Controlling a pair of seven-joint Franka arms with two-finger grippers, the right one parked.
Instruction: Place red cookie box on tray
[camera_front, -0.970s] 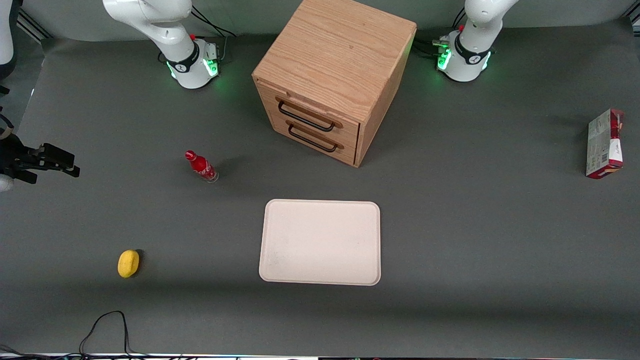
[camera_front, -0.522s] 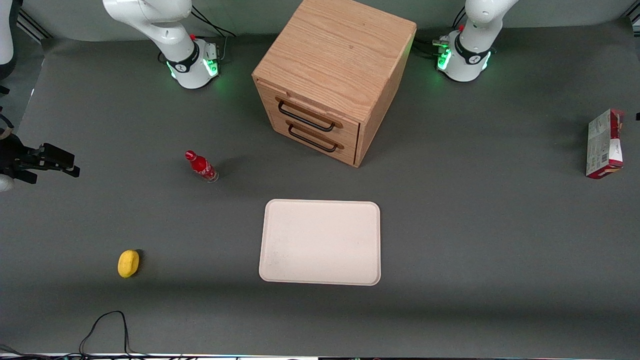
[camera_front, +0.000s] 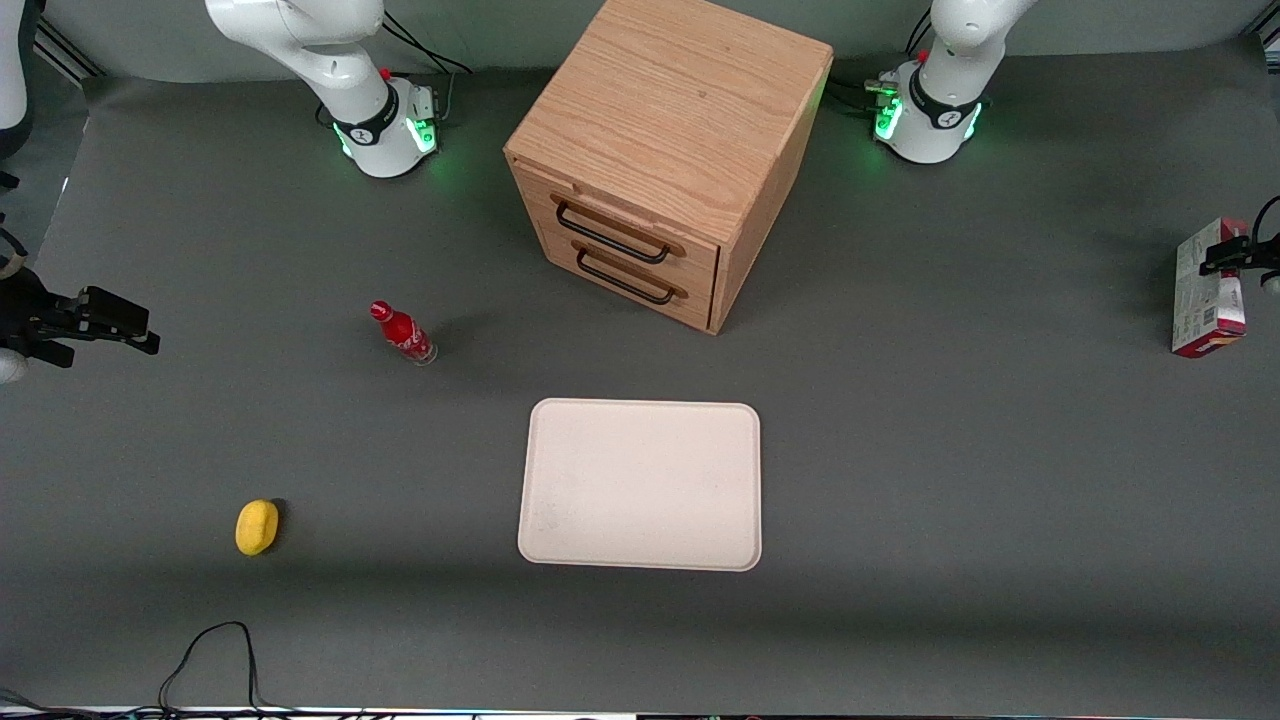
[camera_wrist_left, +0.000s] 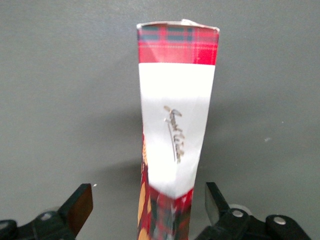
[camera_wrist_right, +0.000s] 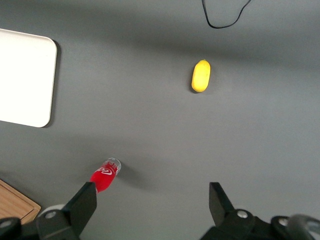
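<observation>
While before it was out of view, the claw (camera_wrist_left: 148, 200) now hangs open over the red cookie box (camera_front: 1208, 290); its script signature is unreadable.

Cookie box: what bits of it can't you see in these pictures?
- Red cookie box, front view: part of its upper end is covered by the gripper, which is itself cut off by the picture's edge.
- Same box, left wrist view: the narrow red-and-white side shows, with a sliver of one broad face; its lowest part runs out of the picture between the open fingers, and the broad faces are otherwise turned away.
- Printing: too small to read in the front view.
</observation>
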